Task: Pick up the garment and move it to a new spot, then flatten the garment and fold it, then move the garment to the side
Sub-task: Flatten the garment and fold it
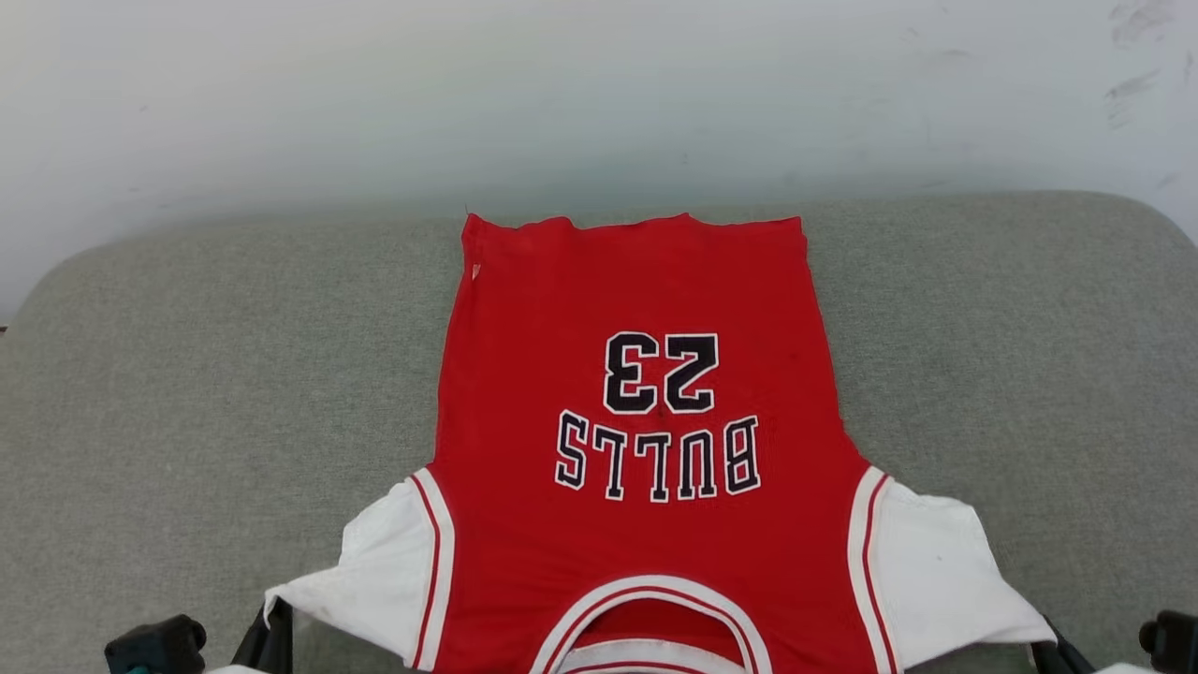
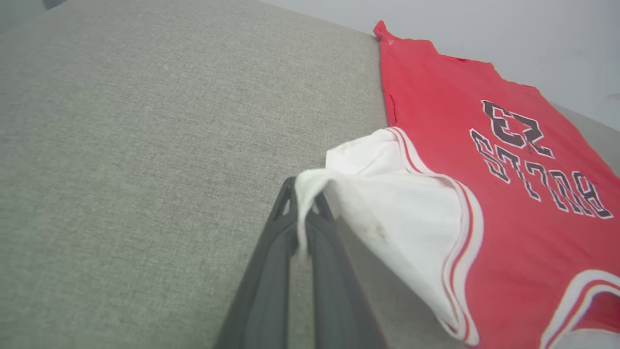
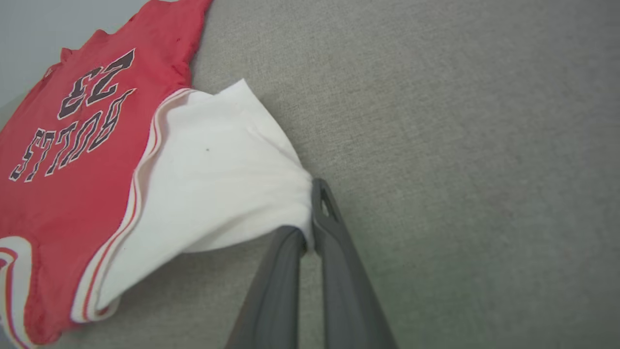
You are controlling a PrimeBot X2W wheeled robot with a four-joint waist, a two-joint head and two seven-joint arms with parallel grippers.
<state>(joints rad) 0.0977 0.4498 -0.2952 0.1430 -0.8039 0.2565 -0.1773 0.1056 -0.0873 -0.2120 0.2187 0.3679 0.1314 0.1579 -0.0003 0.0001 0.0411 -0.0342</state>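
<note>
On the grey cushion the garment lies flat; the left tool and right tool each pinch a white sleeve.

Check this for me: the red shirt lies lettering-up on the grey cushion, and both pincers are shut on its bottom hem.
Not the hem. The shirt lies lettering-up on the grey cushion, but the pincers are shut on its white sleeves: the left pincer in the left wrist view, the right pincer in the right wrist view.
</note>
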